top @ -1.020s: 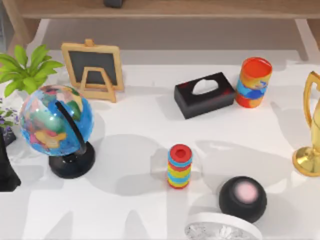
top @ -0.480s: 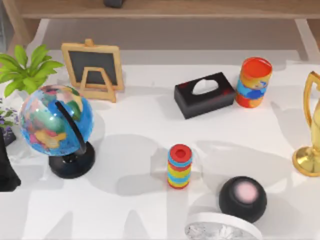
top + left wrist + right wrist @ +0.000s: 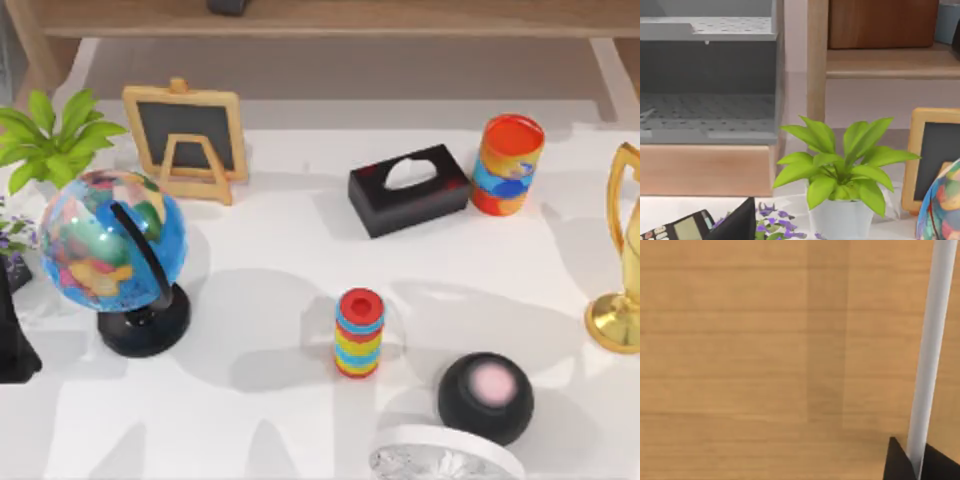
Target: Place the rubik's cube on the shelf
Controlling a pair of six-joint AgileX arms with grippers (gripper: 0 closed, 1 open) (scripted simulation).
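Two arms sit back from the table (image 3: pixel 300 250). Largest, the shelf (image 3: pixel 330 18) runs along the far edge; the cube I can't spot. Finger state: cannot tell. Likely step: finding the cube, then reaching.

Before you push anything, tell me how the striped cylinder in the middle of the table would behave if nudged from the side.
The striped cylinder stands upright, taller than it is wide, so a high nudge would likely tip it. Its round sides suggest it would then roll, perhaps toward the black sphere nearby. It looks stiff, like stacked rings, and probably light.
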